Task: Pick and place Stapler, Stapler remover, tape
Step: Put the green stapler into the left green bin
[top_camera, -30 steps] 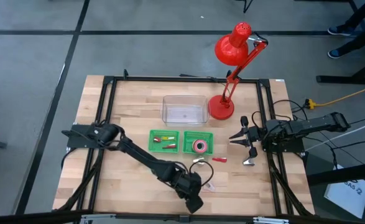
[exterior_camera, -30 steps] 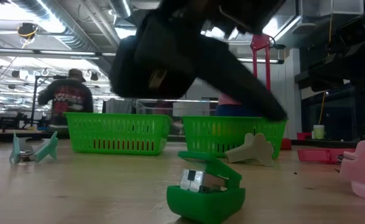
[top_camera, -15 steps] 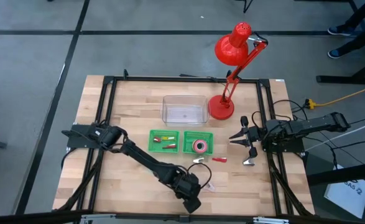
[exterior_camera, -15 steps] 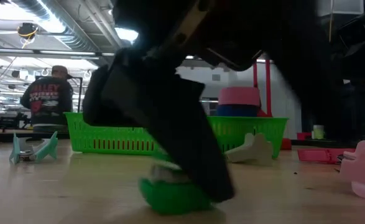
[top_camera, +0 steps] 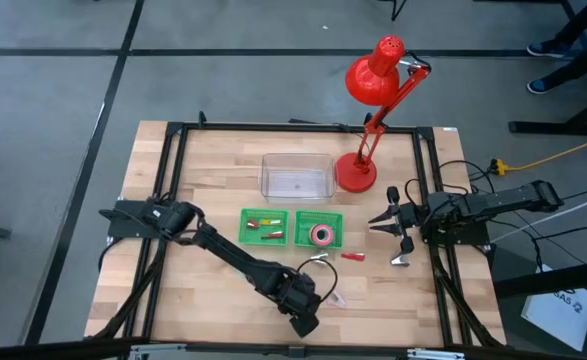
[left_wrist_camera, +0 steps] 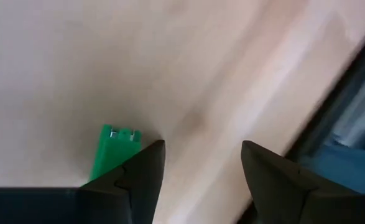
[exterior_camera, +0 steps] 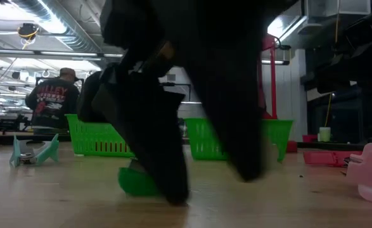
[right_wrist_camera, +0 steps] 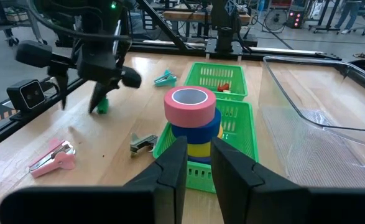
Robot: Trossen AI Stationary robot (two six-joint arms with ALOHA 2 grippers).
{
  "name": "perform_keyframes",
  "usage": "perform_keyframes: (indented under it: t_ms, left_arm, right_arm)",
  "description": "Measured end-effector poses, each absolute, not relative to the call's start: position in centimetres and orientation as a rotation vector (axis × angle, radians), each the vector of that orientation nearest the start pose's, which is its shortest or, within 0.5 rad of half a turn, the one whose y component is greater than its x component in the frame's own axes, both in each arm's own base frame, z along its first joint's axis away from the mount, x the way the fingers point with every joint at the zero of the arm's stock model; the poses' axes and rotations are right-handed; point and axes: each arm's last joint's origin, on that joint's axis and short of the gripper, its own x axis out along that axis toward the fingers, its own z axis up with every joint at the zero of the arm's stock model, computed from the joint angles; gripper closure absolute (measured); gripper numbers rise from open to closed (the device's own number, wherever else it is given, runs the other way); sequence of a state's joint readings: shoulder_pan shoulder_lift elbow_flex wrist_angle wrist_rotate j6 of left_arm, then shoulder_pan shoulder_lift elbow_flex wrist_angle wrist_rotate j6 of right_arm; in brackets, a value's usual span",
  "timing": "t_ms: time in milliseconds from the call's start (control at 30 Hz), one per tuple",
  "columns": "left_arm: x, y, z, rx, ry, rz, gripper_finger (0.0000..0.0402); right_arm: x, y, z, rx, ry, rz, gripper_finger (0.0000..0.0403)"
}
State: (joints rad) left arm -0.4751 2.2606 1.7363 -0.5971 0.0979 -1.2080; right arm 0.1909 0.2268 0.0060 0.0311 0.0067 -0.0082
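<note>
Our left gripper (left_wrist_camera: 198, 158) open, empty, low at table front edge; green stapler just beside one finger, not betw jaws. Risk: we nudge it away, missing grasp

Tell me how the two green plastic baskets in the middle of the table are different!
The green basket on the left arm's side holds a few small loose pieces, red and yellowish, lying low. The green basket on the right arm's side holds a stack of tape rolls, pink on top, which stands taller than its rim in the right wrist view. Both are green, rectangular, mesh-walled, and sit side by side.
</note>
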Motion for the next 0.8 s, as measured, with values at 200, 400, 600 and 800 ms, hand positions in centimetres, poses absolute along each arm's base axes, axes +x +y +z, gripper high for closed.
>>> perform_keyframes:
  t_ms: [200,400,600,800]
  left_arm:
    - [41.3,-21.1,15.8,-0.760,1.230,0.295,0.0192]
    - [39.8,-20.0,17.3,-0.668,1.283,0.400,0.0192]
    - [38.4,-19.1,19.0,-0.577,1.322,0.443,0.0192]
    - [38.0,-18.4,21.6,-0.686,1.261,0.475,0.0192]
  right_arm:
    - [10.8,2.1,15.0,-0.027,0.188,0.184,0.0331]
    - [10.8,2.1,15.0,-0.027,0.188,0.184,0.0331]
    - [10.8,2.1,15.0,-0.027,0.188,0.184,0.0331]
    - [10.8,2.1,15.0,-0.027,0.188,0.184,0.0331]
